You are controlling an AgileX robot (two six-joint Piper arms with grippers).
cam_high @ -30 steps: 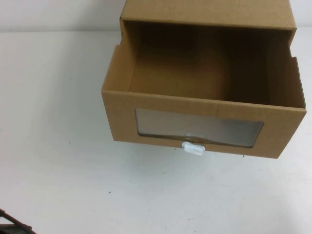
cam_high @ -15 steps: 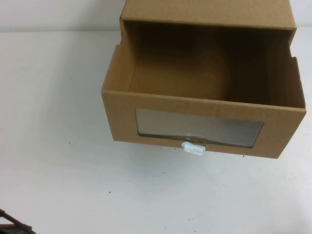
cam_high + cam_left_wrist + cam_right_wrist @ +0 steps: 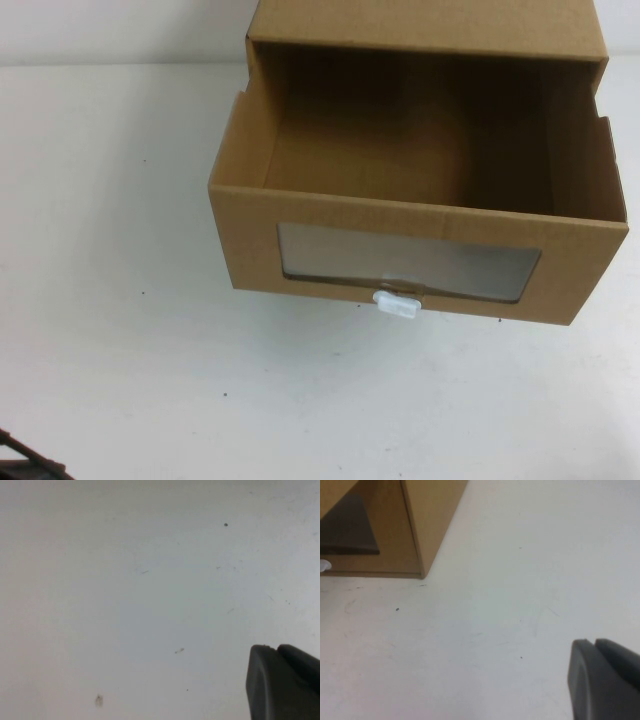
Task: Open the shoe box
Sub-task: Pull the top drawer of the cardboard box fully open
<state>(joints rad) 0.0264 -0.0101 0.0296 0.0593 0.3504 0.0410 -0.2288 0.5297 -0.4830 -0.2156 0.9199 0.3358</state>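
The brown cardboard shoe box point(image 3: 430, 25) stands at the back of the white table. Its drawer point(image 3: 250, 235) is slid out toward me, and the inside looks empty. The drawer front has a clear window point(image 3: 405, 262) and a white pull tab point(image 3: 397, 303) under it. My left gripper point(image 3: 276, 649) is shut on nothing over bare table near the front left; only a dark bit of that arm point(image 3: 20, 462) shows in the high view. My right gripper point(image 3: 594, 642) is shut and empty, low over the table in front of the box corner point(image 3: 432, 520), well apart from it.
The white table top point(image 3: 120, 300) stretches bare to the left and in front of the box, with only small dark specks. The drawer's front right corner reaches close to the right edge of the high view.
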